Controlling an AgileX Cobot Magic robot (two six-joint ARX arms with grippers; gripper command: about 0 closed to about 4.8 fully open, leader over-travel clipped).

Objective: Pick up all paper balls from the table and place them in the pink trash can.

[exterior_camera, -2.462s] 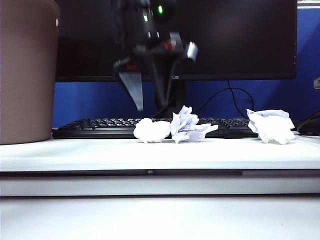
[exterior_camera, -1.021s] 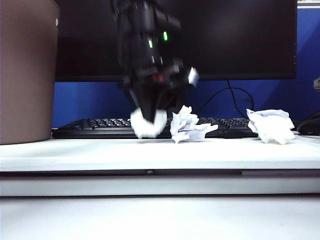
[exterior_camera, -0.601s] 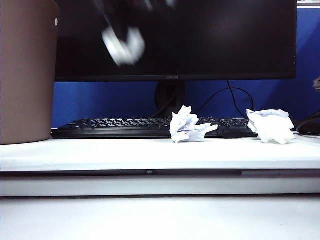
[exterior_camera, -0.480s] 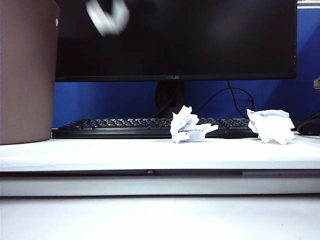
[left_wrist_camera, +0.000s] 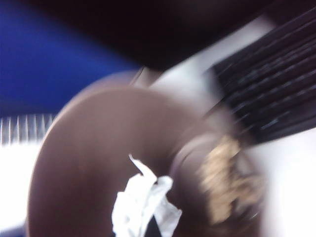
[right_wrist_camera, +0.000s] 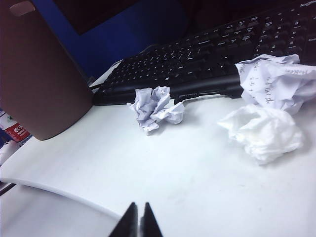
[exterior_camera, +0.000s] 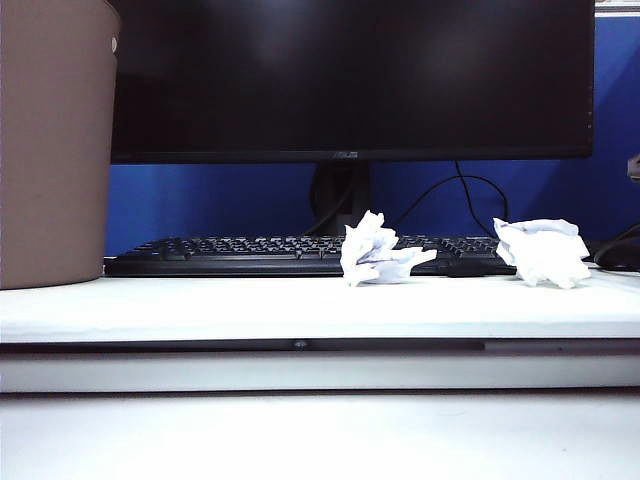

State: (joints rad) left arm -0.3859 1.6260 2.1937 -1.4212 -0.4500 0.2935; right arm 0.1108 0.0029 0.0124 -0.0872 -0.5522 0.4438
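Observation:
The left wrist view is blurred. My left gripper (left_wrist_camera: 146, 223) is shut on a white paper ball (left_wrist_camera: 140, 200) and hangs over the open mouth of the pink trash can (left_wrist_camera: 94, 153). A tan crumpled shape (left_wrist_camera: 222, 182) shows by the can's far side; whether it lies inside I cannot tell. Neither gripper shows in the exterior view. There the can (exterior_camera: 50, 150) stands at the table's (exterior_camera: 200, 310) left. Two more paper balls (exterior_camera: 375, 251) (exterior_camera: 543, 252) lie by the keyboard. My right gripper (right_wrist_camera: 138, 211) is shut and empty above the table's edge, near three balls (right_wrist_camera: 155, 108) (right_wrist_camera: 264, 133) (right_wrist_camera: 274, 79).
A black keyboard (exterior_camera: 230, 255) runs along the back of the table under a dark monitor (exterior_camera: 350, 80) on a stand. Cables (exterior_camera: 470, 195) hang behind it. A red-labelled item (right_wrist_camera: 15, 129) sits beyond the can in the right wrist view.
The left gripper closed on the white ball left of the middle one, lifted it up and to the left, and left the exterior view. The other balls have not moved.

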